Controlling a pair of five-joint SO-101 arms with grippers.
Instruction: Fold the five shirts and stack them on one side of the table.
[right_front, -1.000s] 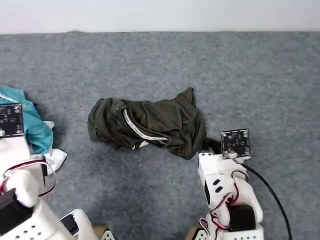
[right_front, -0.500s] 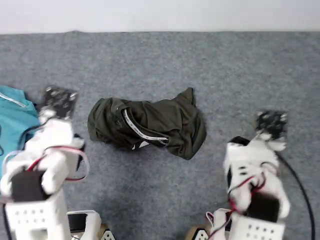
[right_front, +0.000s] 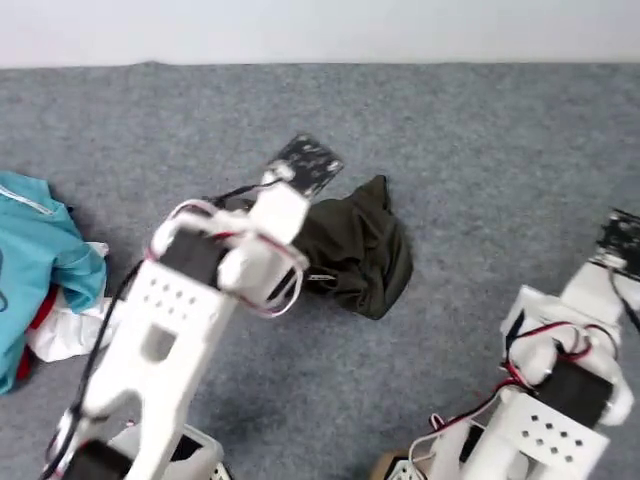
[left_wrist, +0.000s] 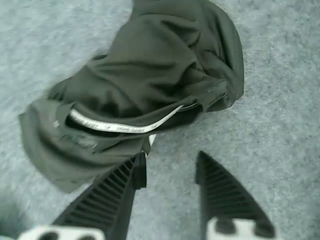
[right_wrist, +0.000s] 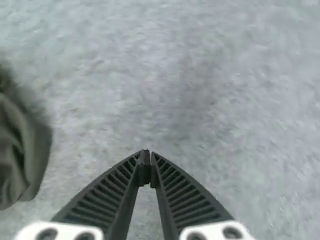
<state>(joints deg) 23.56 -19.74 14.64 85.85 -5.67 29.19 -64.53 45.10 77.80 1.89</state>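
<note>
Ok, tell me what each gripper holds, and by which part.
Nothing is held. The left gripper is open by the dark green shirt; the right gripper is shut, empty.

you've got one dark green shirt (right_front: 375, 255), one teal shirt (right_front: 40, 250), one white garment (right_front: 65, 338), two grippers, your left gripper (left_wrist: 171, 162), your right gripper (right_wrist: 146, 160)

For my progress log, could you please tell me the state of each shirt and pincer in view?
dark green shirt: crumpled, unfolded, lying on the table.
teal shirt: crumpled, unfolded.
white garment: bunched up beside the teal shirt.
left pincer: open, empty, at the dark green shirt's edge.
right pincer: shut, empty, over bare table.
</note>
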